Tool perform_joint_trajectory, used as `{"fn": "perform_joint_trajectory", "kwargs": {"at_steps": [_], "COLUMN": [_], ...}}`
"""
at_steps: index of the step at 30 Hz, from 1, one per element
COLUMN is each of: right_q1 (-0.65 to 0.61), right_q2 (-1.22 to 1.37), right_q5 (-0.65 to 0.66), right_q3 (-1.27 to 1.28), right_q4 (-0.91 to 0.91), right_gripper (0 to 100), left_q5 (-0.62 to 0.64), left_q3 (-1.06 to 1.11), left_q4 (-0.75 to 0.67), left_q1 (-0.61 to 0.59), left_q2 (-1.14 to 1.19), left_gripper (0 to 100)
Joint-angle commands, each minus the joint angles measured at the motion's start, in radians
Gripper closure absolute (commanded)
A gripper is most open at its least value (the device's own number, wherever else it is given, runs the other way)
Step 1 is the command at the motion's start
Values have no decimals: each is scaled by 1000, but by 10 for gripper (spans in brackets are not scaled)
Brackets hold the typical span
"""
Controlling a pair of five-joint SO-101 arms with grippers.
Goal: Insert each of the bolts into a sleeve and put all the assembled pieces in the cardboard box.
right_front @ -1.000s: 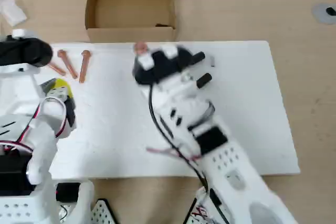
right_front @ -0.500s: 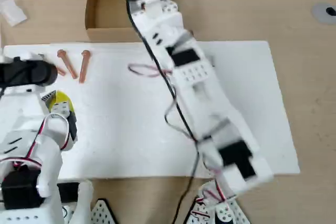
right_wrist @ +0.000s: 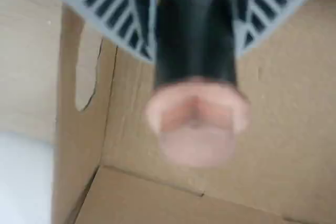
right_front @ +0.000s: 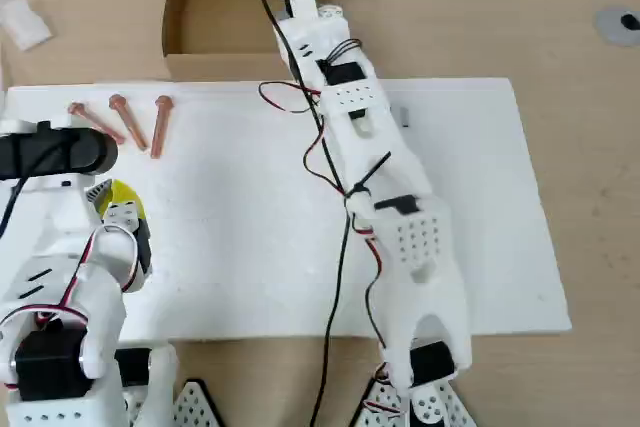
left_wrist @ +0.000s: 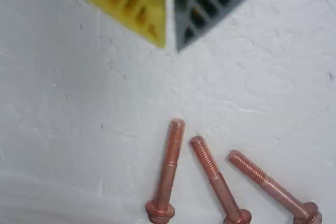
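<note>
Copper bolts (right_front: 125,119), three of them, lay loose on the white foam sheet (right_front: 230,207) in the high view, with the right arm (right_front: 380,157) extended over the cardboard box (right_front: 190,17). Left wrist view: the left gripper (left_wrist: 170,45) hung empty near them, fingers together. Right wrist view: the right gripper (right_wrist: 194,51) clamped a black sleeve (right_wrist: 194,40), a bolt head (right_wrist: 194,119) protruding, inside the box.

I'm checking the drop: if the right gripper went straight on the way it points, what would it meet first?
The inside of the cardboard box, touched first by the sleeved bolt held in the right gripper; nothing else shows between, though depth is unclear.
</note>
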Motion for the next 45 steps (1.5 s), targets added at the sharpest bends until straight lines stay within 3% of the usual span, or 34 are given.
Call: {"fn": "perform_joint_trajectory", "kwargs": {"at_steps": [1,7,12,22,29,33,36,45], "right_q1": [18,18,16,7,-7,-13,-15,-8], "right_q2": [48,174,246,291,286,286,283,82], "right_q5": [5,8,109,118,118,117,117,117], "right_q3": [-185,-358,-467,-618,-760,-940,-1070,-1059], "right_q4": [40,143,235,433,528,677,790,1149], "right_gripper": [987,986,980,738,699,699,701,701], "left_q5": [-3,-3,-3,-3,3,5,12,173], "left_q3": [-2,0,0,32,29,37,23,-233], "left_q4": [-18,-14,-14,-15,-17,-38,-49,-63], "left_q1": [-18,-18,-18,-18,-20,-101,-166,-232], "left_q2": [-1,2,4,-1,7,21,102,593], "left_gripper": [995,995,994,994,994,992,957,915]}}
